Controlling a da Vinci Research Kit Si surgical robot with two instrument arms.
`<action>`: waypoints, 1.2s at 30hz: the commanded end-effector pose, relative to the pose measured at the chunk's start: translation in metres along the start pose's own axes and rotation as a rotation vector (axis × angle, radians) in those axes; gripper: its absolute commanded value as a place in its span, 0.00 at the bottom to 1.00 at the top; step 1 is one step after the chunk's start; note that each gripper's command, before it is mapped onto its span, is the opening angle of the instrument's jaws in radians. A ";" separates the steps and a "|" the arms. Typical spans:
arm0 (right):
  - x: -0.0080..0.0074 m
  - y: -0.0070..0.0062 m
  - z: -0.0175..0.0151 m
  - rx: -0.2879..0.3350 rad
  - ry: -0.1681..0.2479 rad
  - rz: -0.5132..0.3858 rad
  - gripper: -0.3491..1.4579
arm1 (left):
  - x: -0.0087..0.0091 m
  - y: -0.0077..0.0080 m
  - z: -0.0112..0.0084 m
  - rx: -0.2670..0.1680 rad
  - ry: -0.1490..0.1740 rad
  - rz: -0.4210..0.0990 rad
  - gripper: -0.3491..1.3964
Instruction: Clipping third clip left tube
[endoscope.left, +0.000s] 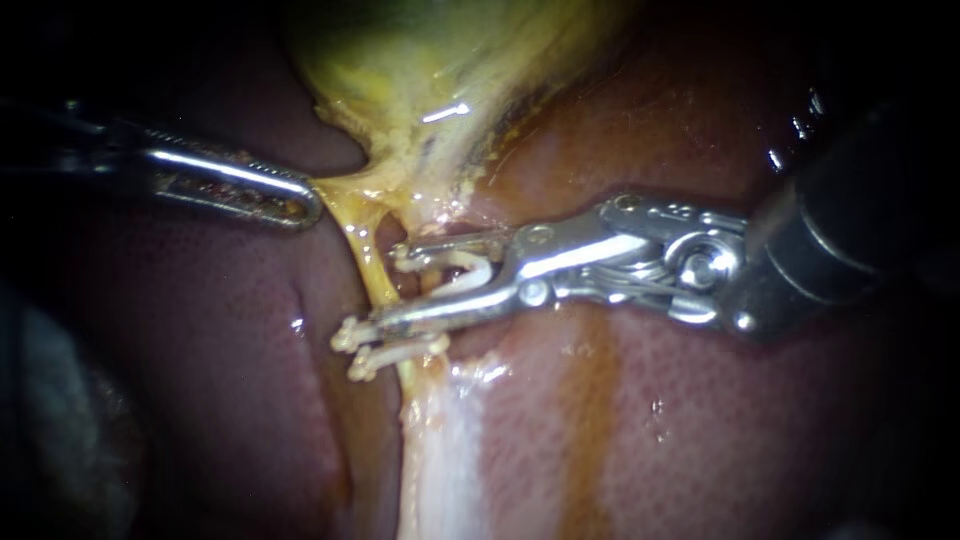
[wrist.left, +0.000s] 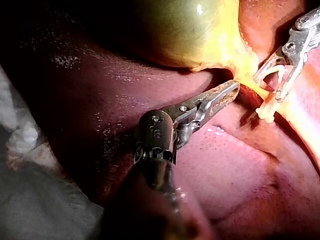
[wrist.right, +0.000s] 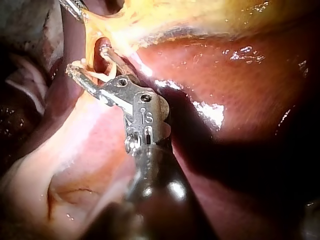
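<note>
Endoscope: the right instrument (endoscope.left: 390, 288) held its jaws apart, grasping an open clip (endoscope.left: 470, 268). The tube (endoscope.left: 372, 272) crossed their mouth, square to them. The left instrument (endoscope.left: 300, 203) was clenched on the gallbladder (endoscope.left: 400, 80).

Left wrist: the tube (wrist.left: 250, 86) lay just ahead of its jaws.

Right wrist: the tube was indistinct.

Pale cloth (wrist.left: 35, 205) underneath — the liver (wrist.left: 240, 170) lies on it.

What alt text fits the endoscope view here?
The right instrument holds a whitish open clip in its spread jaws, straddling the yellow tube that runs down over the liver. Two clips sit on the tube just below. The left instrument grips yellow tissue under the gallbladder.
</note>
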 end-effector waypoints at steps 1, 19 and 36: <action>0.0001 0.0000 0.0003 0.006 0.006 0.005 0.44 | 0.0000 0.0000 0.0000 0.000 0.000 0.000 0.00; 0.0022 -0.0003 0.0036 0.051 0.095 0.038 0.45 | 0.0001 0.0000 0.0001 0.000 0.000 0.000 0.00; 0.0059 -0.0039 0.0027 0.122 0.155 0.056 0.43 | 0.0000 -0.0003 0.0000 -0.001 0.000 0.001 0.00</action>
